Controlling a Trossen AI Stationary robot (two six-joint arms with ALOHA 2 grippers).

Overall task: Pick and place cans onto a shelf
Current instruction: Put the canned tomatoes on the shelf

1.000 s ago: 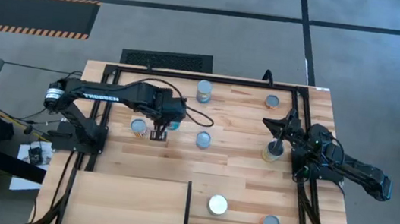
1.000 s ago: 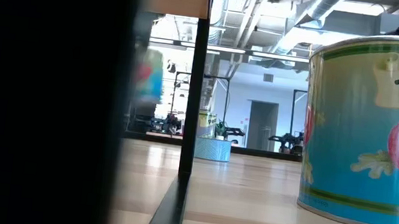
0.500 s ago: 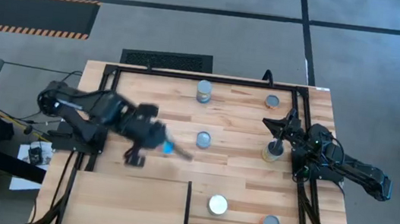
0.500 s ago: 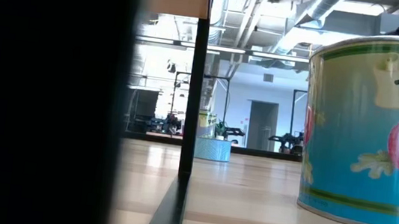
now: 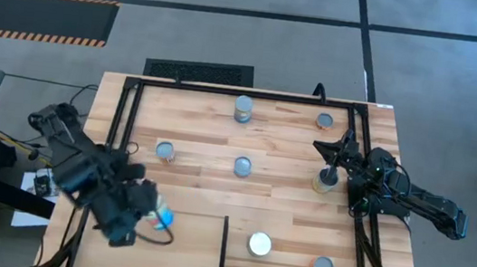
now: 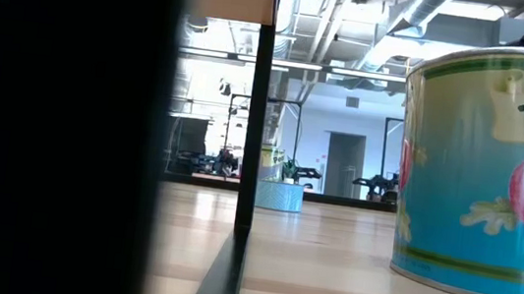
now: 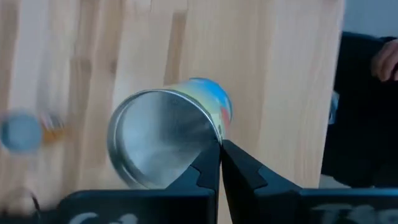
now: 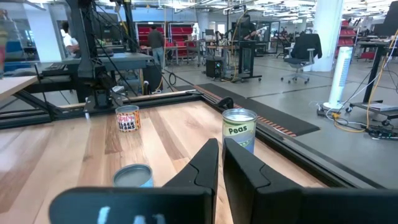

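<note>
Your main risk is the blue-labelled can (image 7: 171, 140) slipping out of the left gripper (image 7: 219, 163). The wrist view shows the fingers pinched together on the can's thin rim at one point only, with the open, silvery inside of the can facing the camera, so the can hangs from a narrow bite and could swing or drop — onto the pale shelf (image 5: 191, 260) on its side, from where it could roll towards the edge. Set it down tilted and it could tip over too.

In the high view the left gripper (image 5: 145, 214) hangs over the near-left part of the table, at the shelf's far edge, with the arm folded back towards its base and the blue can (image 5: 161, 216) at its tip.

The right gripper (image 5: 333, 168) sits at the far-right side of the table, right over a yellow-labelled can (image 5: 325, 181). Its fingers (image 8: 209, 162) stand nearly together with a slim gap, holding nothing you can see.

Other cans — the "Peas" can (image 8: 239, 129), a red-labelled can (image 8: 127, 118) and the large tomato can (image 6: 487, 173) — stand upright on the striped tabletop (image 5: 281, 157), well apart from the shelf.
</note>
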